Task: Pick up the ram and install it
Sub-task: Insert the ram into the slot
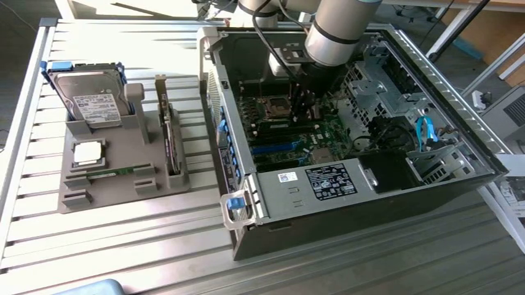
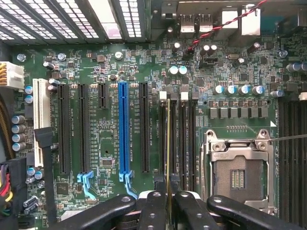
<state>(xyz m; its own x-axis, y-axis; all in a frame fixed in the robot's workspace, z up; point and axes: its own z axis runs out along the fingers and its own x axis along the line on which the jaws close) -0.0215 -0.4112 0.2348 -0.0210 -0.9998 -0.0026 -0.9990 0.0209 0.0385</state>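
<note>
Entry, as seen from beside the bench.

1. Grey robot arm (image 1: 332,37): reaches down into the black and silver open computer case (image 1: 394,209), which lies on its side on the slatted metal table (image 1: 123,252).
2. Black two-fingered gripper (image 2: 168,195): fingers nearly together, pinched on the ram (image 2: 168,143), a thin green circuit-board stick seen edge-on from the wrist.
3. The ram, position: held upright over the green motherboard (image 2: 110,72), lengthwise in line with the row of black memory slots (image 2: 189,139). These lie between the long blue expansion slot (image 2: 123,129) and the silver processor socket (image 2: 238,167). Whether its lower edge is seated in a slot cannot be told.
4. Grey moulded parts tray (image 1: 123,200): on the table at the exterior view's left, well apart from the gripper. Contents:
 - silver hard drive in a blue carrier (image 1: 94,101), standing tilted at the far end;
 - square silver processor chip (image 1: 88,153), lying flat;
 - dark expansion card (image 1: 169,144), standing on edge in its groove;
 - short green board strip (image 1: 109,174), standing on its long edge in two slotted holders near the chip.
</note>
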